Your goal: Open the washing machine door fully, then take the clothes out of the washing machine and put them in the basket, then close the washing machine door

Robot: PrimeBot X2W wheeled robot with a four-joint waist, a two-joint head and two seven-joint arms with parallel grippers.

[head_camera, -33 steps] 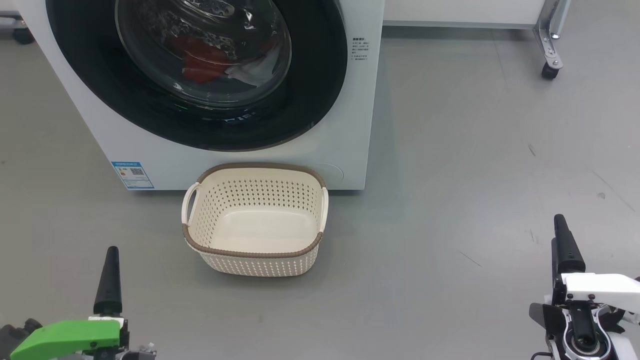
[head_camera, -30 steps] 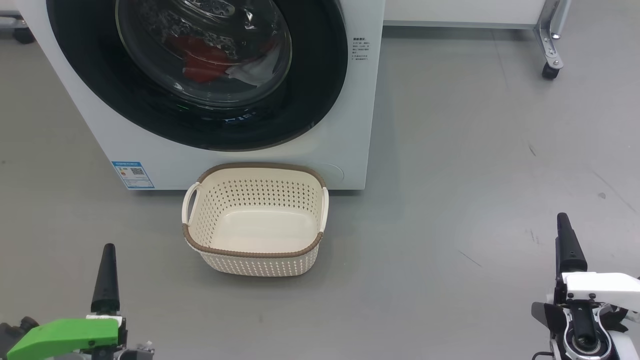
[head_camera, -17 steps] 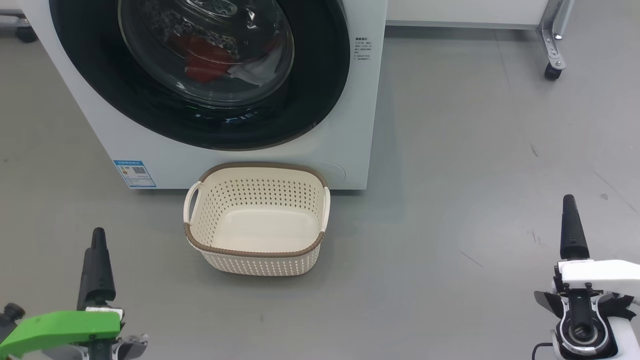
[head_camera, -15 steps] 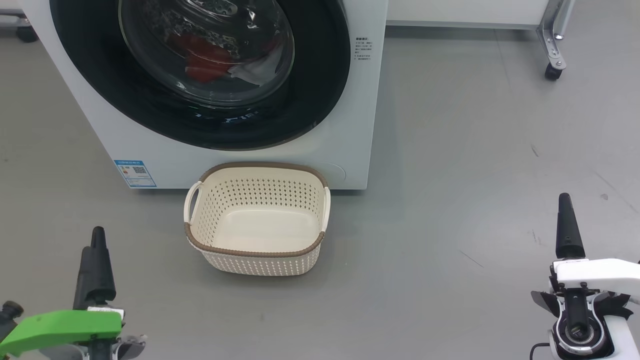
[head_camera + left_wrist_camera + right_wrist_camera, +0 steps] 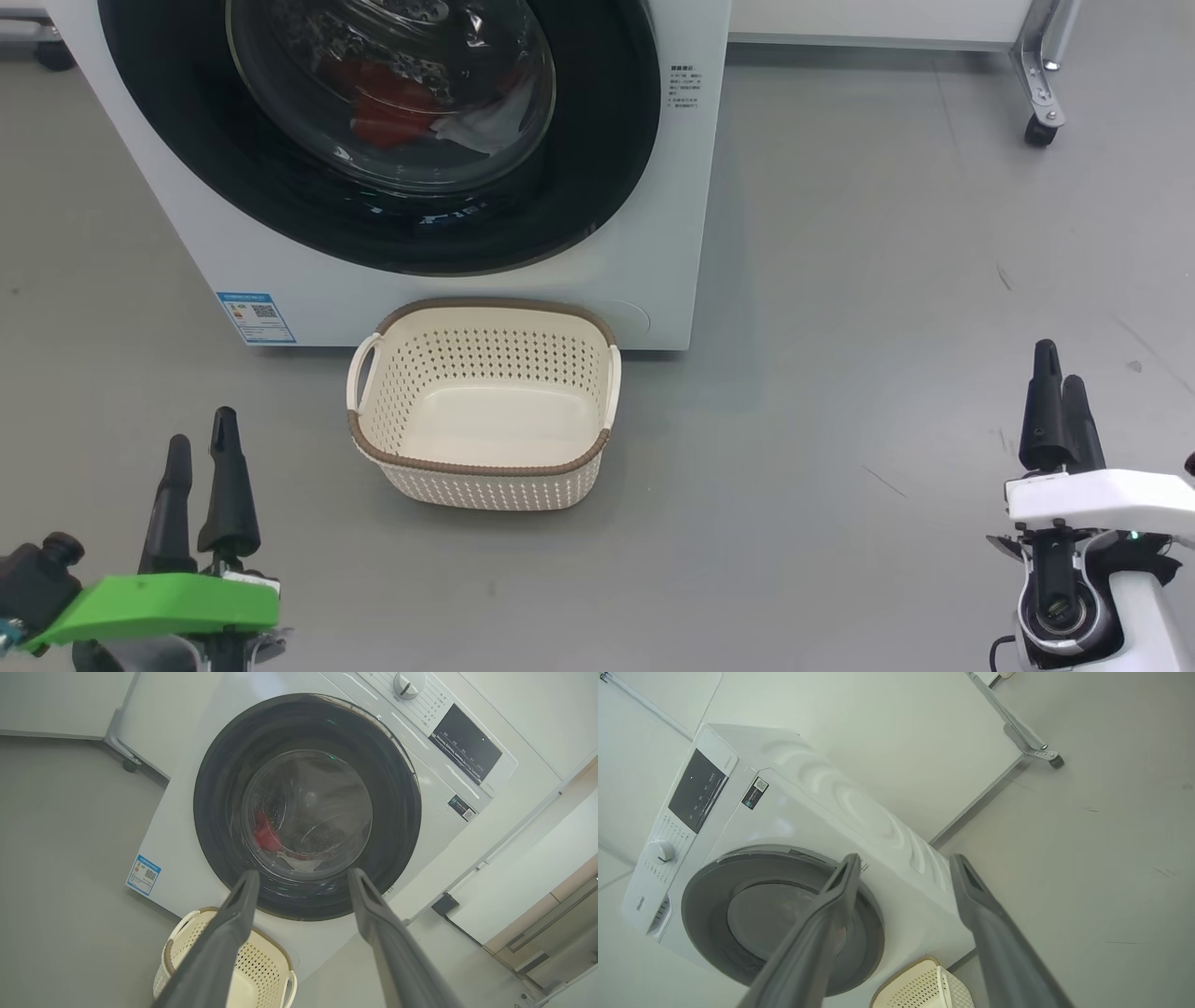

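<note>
The white washing machine point(image 5: 653, 233) stands ahead with its door point(image 5: 602, 149) shut flat against the front. Through the glass bowl I see the clothes point(image 5: 392, 103), red fabric with a white piece beside it. The cream basket point(image 5: 485, 462) sits empty on the floor against the washer's base. My left gripper point(image 5: 201, 429) hangs open and empty at the lower left, short of the basket. My right gripper point(image 5: 1058, 366) is open and empty at the lower right, well apart from the washer. The left wrist view looks between open fingers point(image 5: 233, 924) at the door point(image 5: 402, 812).
A metal frame leg with a caster point(image 5: 1038, 131) stands at the far right behind the washer. The washer's dial point(image 5: 407, 683) and dark display point(image 5: 465, 744) are on top. A black plug point(image 5: 444, 904) lies by the wall. Bare grey floor surrounds the basket.
Both grippers have crept forward and turned at the wrist, so two fingers of each now show in the head view. The camera has shifted slightly. Door, clothes and basket have not moved.
</note>
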